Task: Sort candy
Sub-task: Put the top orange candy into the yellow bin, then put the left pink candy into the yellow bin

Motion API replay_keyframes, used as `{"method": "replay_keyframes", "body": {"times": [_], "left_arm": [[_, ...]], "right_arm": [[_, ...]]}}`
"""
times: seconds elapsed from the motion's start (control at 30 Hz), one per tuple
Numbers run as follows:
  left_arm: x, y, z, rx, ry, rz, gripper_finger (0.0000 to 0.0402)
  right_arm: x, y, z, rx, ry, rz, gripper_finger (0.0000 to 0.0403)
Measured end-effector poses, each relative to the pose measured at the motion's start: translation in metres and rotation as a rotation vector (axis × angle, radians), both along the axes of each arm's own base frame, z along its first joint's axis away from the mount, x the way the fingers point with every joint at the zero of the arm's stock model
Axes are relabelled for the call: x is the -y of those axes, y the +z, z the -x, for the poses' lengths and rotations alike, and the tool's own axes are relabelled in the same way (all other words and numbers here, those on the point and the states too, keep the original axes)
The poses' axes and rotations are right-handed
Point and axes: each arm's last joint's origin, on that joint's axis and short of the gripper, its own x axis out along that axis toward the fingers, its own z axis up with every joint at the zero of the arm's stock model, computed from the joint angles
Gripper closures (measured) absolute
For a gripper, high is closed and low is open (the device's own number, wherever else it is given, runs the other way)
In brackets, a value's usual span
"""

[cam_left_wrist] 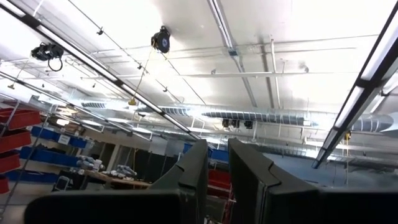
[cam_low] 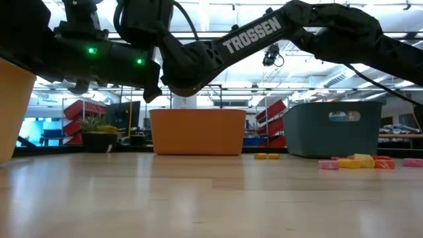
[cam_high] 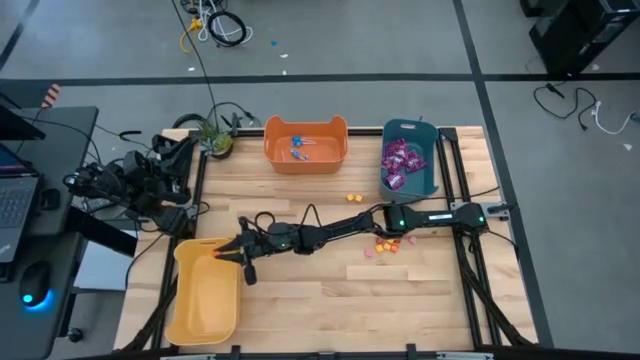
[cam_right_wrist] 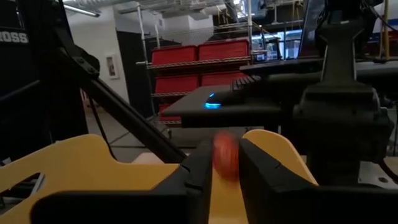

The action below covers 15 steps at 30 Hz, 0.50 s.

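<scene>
**Right claw over yellow bin, orange-red sweet between its fingers**

Landmark: yellow bin, at the tabletop corner nearest the left arm's base.

The candy piece in play, a small orange-red sweet, sits blurred between the fingers of the right claw, w/ the yellow bin's inside directly behind it. Fingers look slightly parted around it; can't tell if it is gripped or already slipping free. The right arm reaches across the whole tabletop to the bin's rim.

Other candy, all well away from the yellow bin: a small cluster of orange/pink pieces on the bare wood mid-tabletop, two more orange bits beyond them, blue lollipops in the orange bin, purple packets in the teal bin, both bins at the far edge.

Left claw points up at the ceiling, fingers narrowly apart, holding nothing; it waits high up near the potted plant.

Judgement: step is the drop. Do it well by keeping the claw inside the rim, opening fully, and pausing until the piece falls clear before lifting.
</scene>
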Motion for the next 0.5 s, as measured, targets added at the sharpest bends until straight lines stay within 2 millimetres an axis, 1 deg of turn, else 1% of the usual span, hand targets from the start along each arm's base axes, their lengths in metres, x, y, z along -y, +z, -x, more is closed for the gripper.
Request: {"method": "replay_keyframes", "body": {"times": [0.27, 0.4, 0.5], "left_arm": [[0.0, -0.001, -0.001, -0.013, 0.0, -0.005, 0.0335], [0.0, -0.001, -0.001, -0.014, 0.0, -0.005, 0.0335], [0.0, -0.001, -0.001, -0.015, 0.0, -0.005, 0.0335]], "right_arm": [[0.0, 0.0, 0.0, 0.004, -0.013, 0.01, 0.0299], [-0.003, 0.003, 0.001, 0.023, -0.015, 0.04, 0.029], [-0.004, 0.011, 0.001, 0.039, -0.017, 0.062, 0.0289]]}}
